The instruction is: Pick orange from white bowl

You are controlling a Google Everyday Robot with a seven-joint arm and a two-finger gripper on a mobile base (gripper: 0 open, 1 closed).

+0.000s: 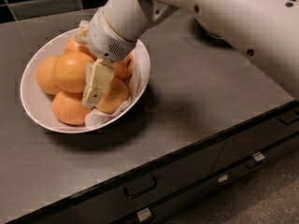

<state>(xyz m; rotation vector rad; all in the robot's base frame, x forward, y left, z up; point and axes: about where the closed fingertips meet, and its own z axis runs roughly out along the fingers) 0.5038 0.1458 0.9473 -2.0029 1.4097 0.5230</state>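
The wide white bowl (32,111) sits at the left of the grey counter, lined with crumpled white paper (100,118) and holding several oranges. My gripper (96,93) reaches down over the bowl from the upper right. It is between the large orange (70,71) at the left and a lower orange (114,96) at the right, still open and above both. Another orange (67,107) lies at the bowl's front. The white arm (210,8) crosses the top of the view and hides the bowl's back right rim.
The grey counter (196,92) spreads to the right of the bowl. Its front edge runs diagonally, with dark drawers and handles (140,186) below it. A dark tiled wall (42,3) stands behind. The smaller bowl is hidden behind the arm.
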